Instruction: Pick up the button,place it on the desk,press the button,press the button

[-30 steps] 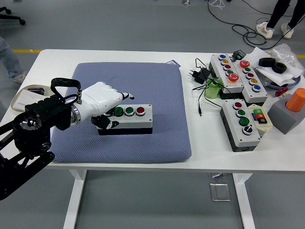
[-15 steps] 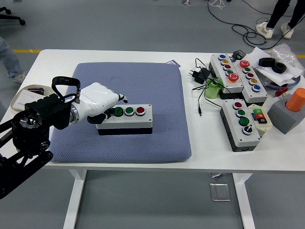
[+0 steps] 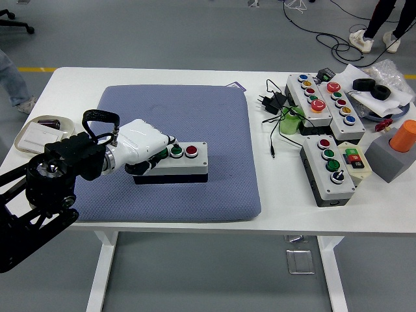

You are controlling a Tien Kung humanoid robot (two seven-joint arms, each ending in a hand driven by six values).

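Blue mat (image 3: pixel 195 123) under grey-white button box (image 3: pixel 179 162) (green, red caps), left robot hand (image 3: pixel 146 144) curled atop.

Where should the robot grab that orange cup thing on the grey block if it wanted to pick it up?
Grip the orange cylinder around its round side walls, coming down from above. It stands nearly upright, leaning slightly, with its bottom set in the grey block, so only the upper part is free. The right edge of the table is nearest, so the right hand would probably suit.
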